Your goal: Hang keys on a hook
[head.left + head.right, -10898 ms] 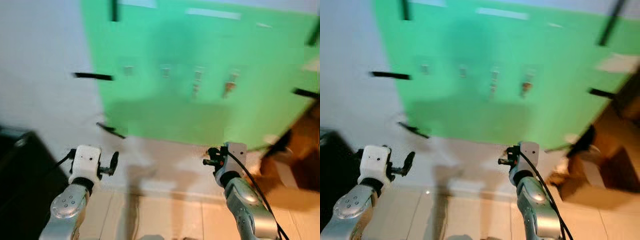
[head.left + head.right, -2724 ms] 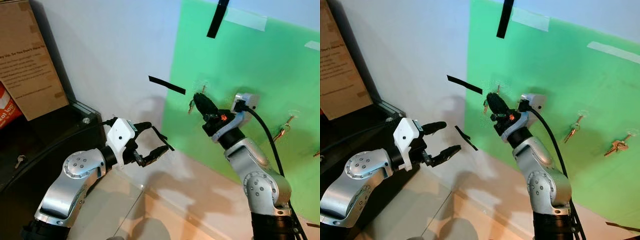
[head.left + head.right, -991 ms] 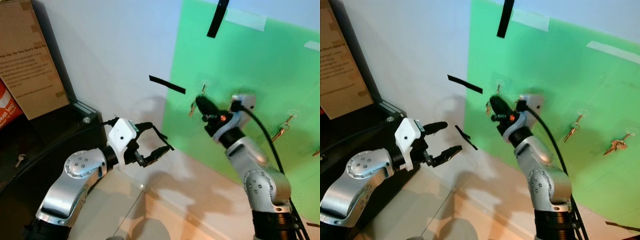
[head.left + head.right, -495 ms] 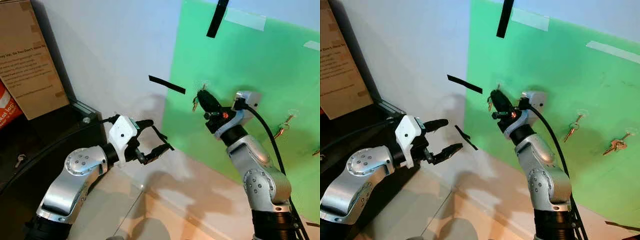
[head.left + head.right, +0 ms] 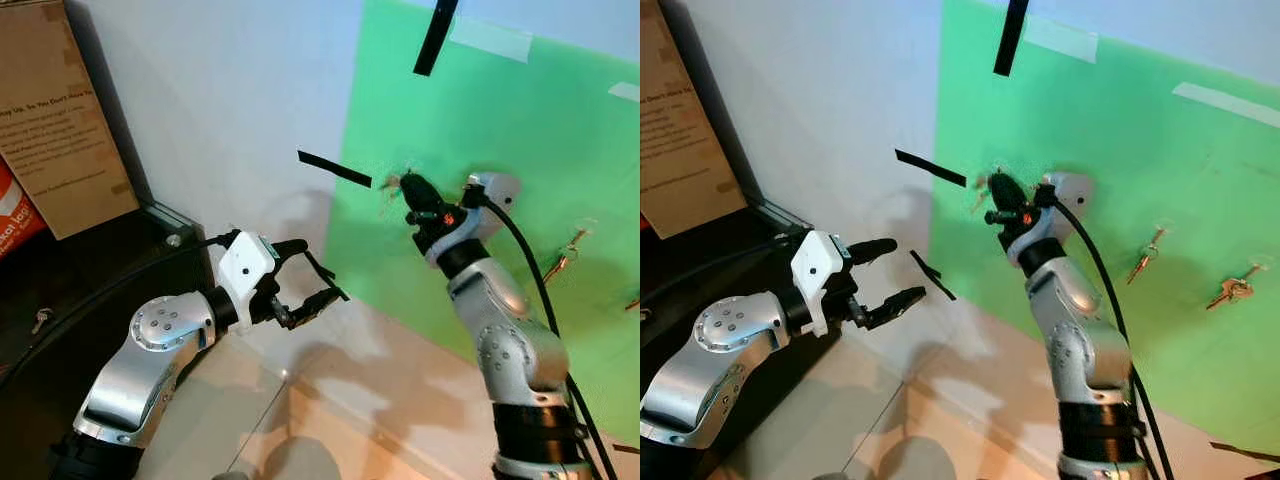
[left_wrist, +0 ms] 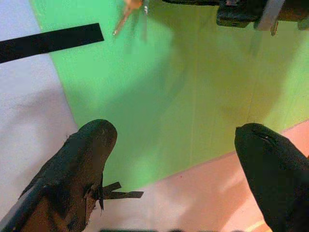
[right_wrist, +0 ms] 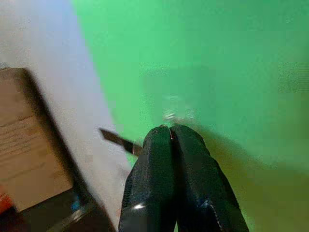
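While the right gripper [image 5: 405, 184] reached up against the green sheet [image 5: 520, 150] in the centre of the head views, its two black fingers [image 7: 170, 159] were pressed together with no gap, pinching a key ring whose thin metal edge just showed at their tips in the right wrist view. The keys [image 6: 130, 10] dangled blurred from those fingertips, a brass-coloured one and a paler one, at the clear hook [image 7: 176, 114] stuck on the sheet; whether the ring had caught on the hook could not be told. Further right on the sheet, two other key sets [image 5: 1143, 258] hung from their own hooks (the far one [image 5: 1232, 290] near the frame's right edge). The left gripper [image 5: 308, 276] hovered lower, in the centre-left of the frame, before the white wall, its fingers [image 6: 79, 166] spread wide apart and holding nothing. Strips of black tape [image 5: 334, 169] lay across the sheet's left edge and top. In the upper left stood a cardboard box [image 5: 55, 120], closed, its contents hidden, resting on a dark cabinet [image 5: 70, 300], on whose top lay a single small key [image 5: 38, 321] at the frame's left edge.
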### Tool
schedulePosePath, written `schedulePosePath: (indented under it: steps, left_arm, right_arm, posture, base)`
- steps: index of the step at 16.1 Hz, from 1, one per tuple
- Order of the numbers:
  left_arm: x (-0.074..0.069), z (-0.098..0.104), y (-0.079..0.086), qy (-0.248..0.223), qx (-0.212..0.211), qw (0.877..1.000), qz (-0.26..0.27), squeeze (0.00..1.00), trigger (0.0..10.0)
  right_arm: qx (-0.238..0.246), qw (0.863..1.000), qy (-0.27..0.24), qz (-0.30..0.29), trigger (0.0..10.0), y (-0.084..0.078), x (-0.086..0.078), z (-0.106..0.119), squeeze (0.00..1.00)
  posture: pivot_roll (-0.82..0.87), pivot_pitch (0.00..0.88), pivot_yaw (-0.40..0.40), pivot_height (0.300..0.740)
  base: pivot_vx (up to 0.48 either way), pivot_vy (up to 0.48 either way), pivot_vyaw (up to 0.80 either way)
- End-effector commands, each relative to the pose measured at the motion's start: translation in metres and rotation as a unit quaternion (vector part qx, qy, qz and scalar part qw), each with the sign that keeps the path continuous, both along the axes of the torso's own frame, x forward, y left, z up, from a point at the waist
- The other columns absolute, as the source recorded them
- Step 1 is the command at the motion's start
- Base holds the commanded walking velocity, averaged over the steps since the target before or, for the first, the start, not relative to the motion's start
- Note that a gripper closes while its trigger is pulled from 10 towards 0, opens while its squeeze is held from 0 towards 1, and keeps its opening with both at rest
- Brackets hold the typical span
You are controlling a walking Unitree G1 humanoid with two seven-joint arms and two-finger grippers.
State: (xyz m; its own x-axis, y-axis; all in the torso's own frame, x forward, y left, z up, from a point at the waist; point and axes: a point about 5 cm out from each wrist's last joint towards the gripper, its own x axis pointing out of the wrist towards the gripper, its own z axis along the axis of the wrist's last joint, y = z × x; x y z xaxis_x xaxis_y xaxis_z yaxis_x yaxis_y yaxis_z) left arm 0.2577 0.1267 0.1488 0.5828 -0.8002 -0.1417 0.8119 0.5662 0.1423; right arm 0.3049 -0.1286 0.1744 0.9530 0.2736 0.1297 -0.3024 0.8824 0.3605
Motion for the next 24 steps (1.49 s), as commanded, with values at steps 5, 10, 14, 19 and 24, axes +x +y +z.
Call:
schedulePosePath:
  steps: [5,10,14,19,24]
  left_arm:
    - [0.000,0.000,-0.003,0.001,0.010,1.000,-0.012,0.13,10.0]
    - [-0.001,-0.002,-0.004,0.002,0.014,1.000,-0.017,0.12,10.0]
    - [-0.002,-0.002,-0.004,0.002,0.016,1.000,-0.021,0.12,10.0]
    - [-0.002,-0.001,-0.004,-0.001,0.016,1.000,-0.021,0.12,10.0]
    - [-0.002,-0.002,-0.005,0.000,0.014,1.000,-0.021,0.12,10.0]
  right_arm:
    - [0.006,0.997,0.009,-0.077,10.0,-0.026,0.003,-0.003,0.00]
    - [-0.053,0.996,0.052,-0.049,10.0,-0.031,-0.013,-0.026,0.00]
    - [-0.072,0.994,0.061,-0.050,10.0,-0.031,-0.018,-0.031,0.00]
    - [-0.060,0.998,0.002,0.005,10.0,-0.016,-0.021,-0.014,0.00]
    - [-0.093,0.989,-0.024,0.116,10.0,0.011,-0.036,-0.013,0.00]
  posture:
    - [0.04,0.000,-0.066,0.740]
    - [0.04,0.000,-0.065,0.740]
    - [0.04,0.000,-0.064,0.740]
    - [0.04,0.000,-0.064,0.740]
    - [0.04,0.000,-0.068,0.740]
  base:
    - [0.000,0.000,0.00]
    - [0.000,0.000,0.00]
    - [0.000,0.000,0.00]
    - [0.000,0.000,0.00]
    - [0.000,0.000,0.00]
